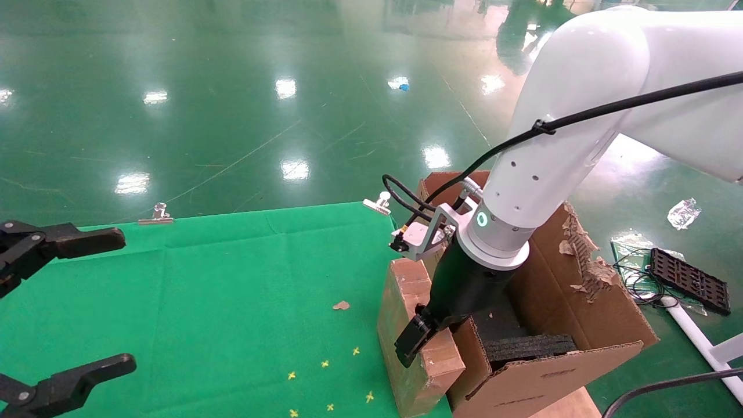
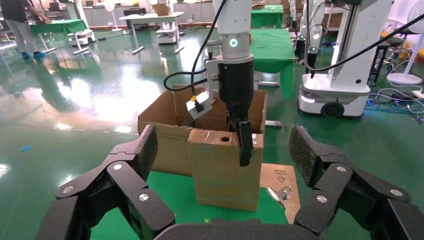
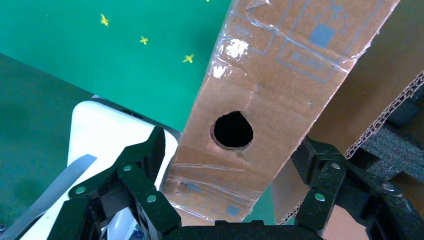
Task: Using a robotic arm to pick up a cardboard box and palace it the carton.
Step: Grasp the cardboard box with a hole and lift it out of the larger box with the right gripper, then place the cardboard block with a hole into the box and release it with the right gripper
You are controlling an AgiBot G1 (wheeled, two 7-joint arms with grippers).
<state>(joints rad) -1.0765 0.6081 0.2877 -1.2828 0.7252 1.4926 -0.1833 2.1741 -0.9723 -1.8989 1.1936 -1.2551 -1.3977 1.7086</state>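
A white robotic arm (image 1: 580,116) reaches down from the robot's right side to a small brown cardboard box (image 1: 415,337) that stands upright at the edge of a table covered in green cloth (image 1: 232,290). The right gripper (image 1: 424,337) is open around the top of this box: in the right wrist view its black fingers (image 3: 145,165) straddle the taped, scuffed cardboard, with a round hole (image 3: 232,130) in the box face between them. The box sits just beside the carton (image 1: 557,348), a much larger corrugated container with upright flaps, one flap torn ragged (image 1: 583,255), and black foam (image 1: 528,347) inside; the small box touches or nearly touches the carton's near wall, and whether its base rests on the cloth cannot be told. Relative to the carton, the left gripper (image 1: 64,307) hangs well apart, across the cloth on the robot's left, its black fingers spread wide with nothing between them. Small yellow cross marks (image 1: 325,364) dot the cloth near the box. Metal clips (image 1: 155,215) pin the cloth's far edge. Beyond lies a glossy green floor (image 1: 232,87).
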